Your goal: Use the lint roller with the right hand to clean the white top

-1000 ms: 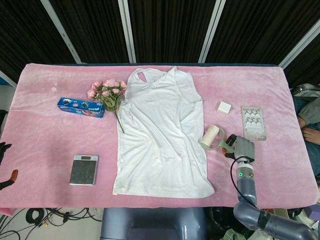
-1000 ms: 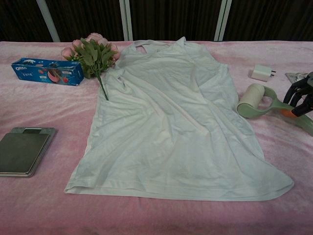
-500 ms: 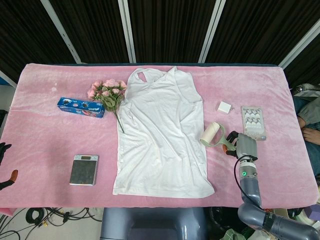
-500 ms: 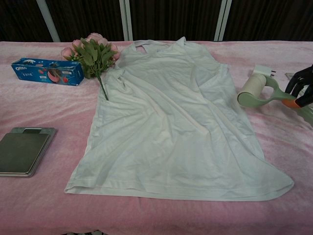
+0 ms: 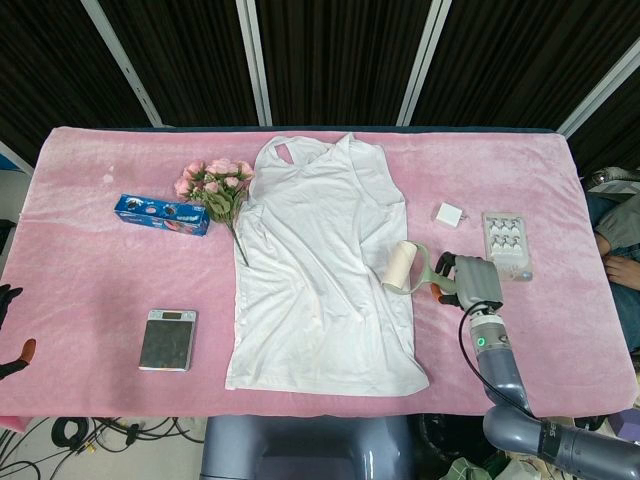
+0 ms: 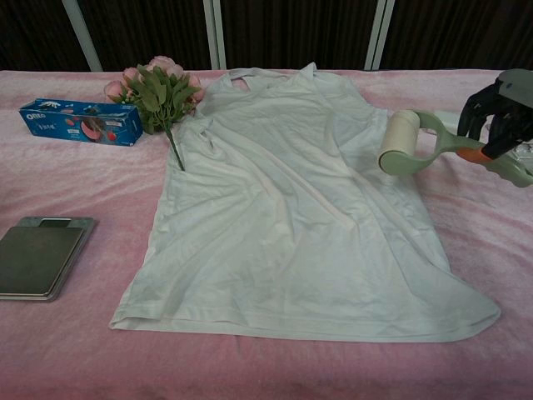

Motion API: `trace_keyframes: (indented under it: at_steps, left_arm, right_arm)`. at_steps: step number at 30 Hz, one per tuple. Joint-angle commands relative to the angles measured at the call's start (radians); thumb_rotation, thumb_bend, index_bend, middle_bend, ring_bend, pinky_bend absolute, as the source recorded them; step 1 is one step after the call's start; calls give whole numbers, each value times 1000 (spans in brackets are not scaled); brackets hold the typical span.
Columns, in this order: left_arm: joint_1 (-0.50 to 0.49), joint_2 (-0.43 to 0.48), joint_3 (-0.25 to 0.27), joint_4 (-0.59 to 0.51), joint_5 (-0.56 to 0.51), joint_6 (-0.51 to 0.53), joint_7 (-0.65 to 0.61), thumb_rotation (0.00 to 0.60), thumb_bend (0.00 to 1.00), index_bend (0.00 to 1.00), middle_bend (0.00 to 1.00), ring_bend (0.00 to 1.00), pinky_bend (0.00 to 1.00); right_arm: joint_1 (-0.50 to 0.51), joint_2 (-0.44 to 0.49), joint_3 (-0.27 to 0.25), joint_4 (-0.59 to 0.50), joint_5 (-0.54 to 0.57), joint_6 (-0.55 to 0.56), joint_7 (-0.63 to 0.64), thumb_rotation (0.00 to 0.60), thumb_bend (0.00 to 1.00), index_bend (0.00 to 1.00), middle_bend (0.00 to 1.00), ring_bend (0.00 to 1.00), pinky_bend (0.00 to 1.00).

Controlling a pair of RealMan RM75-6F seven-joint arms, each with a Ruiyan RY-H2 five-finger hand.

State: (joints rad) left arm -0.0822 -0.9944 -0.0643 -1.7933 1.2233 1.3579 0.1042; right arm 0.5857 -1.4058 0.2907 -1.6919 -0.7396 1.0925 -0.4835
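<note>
Lint roller point(image 6: 400, 142), pale cylinder on a curved green handle, sits at the right edge of the white top point(image 5: 325, 280); handle's middle is in the right hand point(image 6: 498, 117), fingers clamped round it, and the chest view cuts that hand off at the frame edge. Top is thin, wrinkled fabric spread flat on the fuzzy pink table cover point(image 5: 90, 290). Left hand point(image 5: 8, 330) barely shows at the head view's left edge; can't tell its state.

Right hand point(image 5: 478, 283) grey, black fingers point(image 6: 479, 107), green wrist light.
</note>
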Motion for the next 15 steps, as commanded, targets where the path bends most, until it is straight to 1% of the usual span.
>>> trace_keyframes:
  at_steps: [1, 4, 9, 15]
  left_arm:
    - [0, 0, 0, 0, 0, -1, -1, 600, 393, 116, 59, 40, 39]
    - [-1, 1, 0, 0, 0, -2, -3, 600, 393, 116, 59, 40, 39]
    - [-2, 2, 0, 0, -1, -4, -5, 600, 393, 116, 59, 40, 39]
    - [-3, 3, -1, 1, -3, -6, -8, 600, 392, 116, 60, 40, 39]
  right_arm:
    - [56, 11, 4, -44, 33, -21, -76, 600, 585, 701, 576, 576, 401]
    - [96, 10, 13, -62, 77, -29, -128, 600, 586, 700, 576, 576, 401]
    - [153, -4, 18, -60, 159, -35, -197, 600, 589, 702, 577, 577, 406]
    - [213, -30, 45, -52, 232, -34, -225, 600, 590, 704, 578, 579, 413]
